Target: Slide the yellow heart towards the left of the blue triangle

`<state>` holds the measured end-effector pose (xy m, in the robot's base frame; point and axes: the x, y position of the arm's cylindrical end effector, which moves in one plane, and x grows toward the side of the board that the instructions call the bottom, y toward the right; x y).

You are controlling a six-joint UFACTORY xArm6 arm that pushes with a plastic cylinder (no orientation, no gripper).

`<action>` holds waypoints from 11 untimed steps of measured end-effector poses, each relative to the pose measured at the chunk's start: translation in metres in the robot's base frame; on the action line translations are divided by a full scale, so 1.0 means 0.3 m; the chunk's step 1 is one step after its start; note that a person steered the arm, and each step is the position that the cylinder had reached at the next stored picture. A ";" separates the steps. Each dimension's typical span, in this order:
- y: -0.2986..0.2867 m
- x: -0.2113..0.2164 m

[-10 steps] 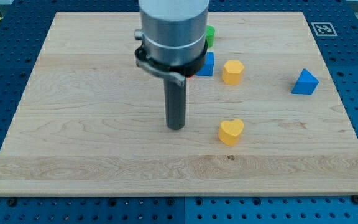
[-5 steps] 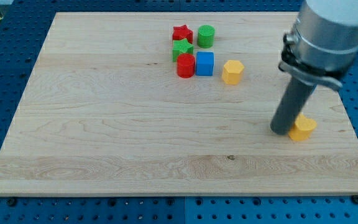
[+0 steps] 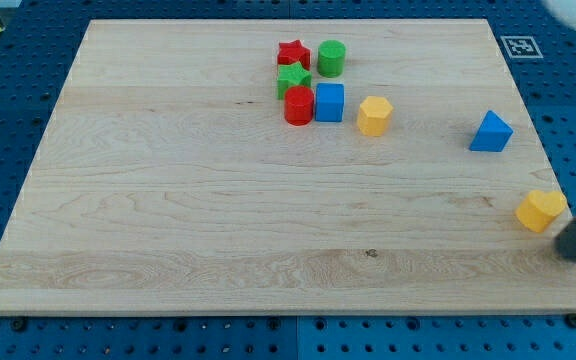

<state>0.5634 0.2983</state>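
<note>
The yellow heart point(image 3: 540, 210) lies near the board's right edge, below and a little to the right of the blue triangle point(image 3: 490, 132). My tip point(image 3: 572, 257) is at the view's far right, just below and to the right of the heart, close to it; the rod is blurred and cut off by the frame edge.
A cluster sits near the top middle: red star point(image 3: 292, 54), green cylinder point(image 3: 331, 58), green star point(image 3: 293, 78), red cylinder point(image 3: 299, 105), blue cube point(image 3: 329, 102), and a yellow hexagon point(image 3: 373, 115) to its right. The wooden board point(image 3: 168, 200) ends just right of the heart.
The heart has been pushed from the board's middle to the right edge, past the blue triangle. My tip swept right with it and now sits at its lower right.
</note>
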 end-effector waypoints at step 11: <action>-0.390 -0.111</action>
<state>0.5302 0.1814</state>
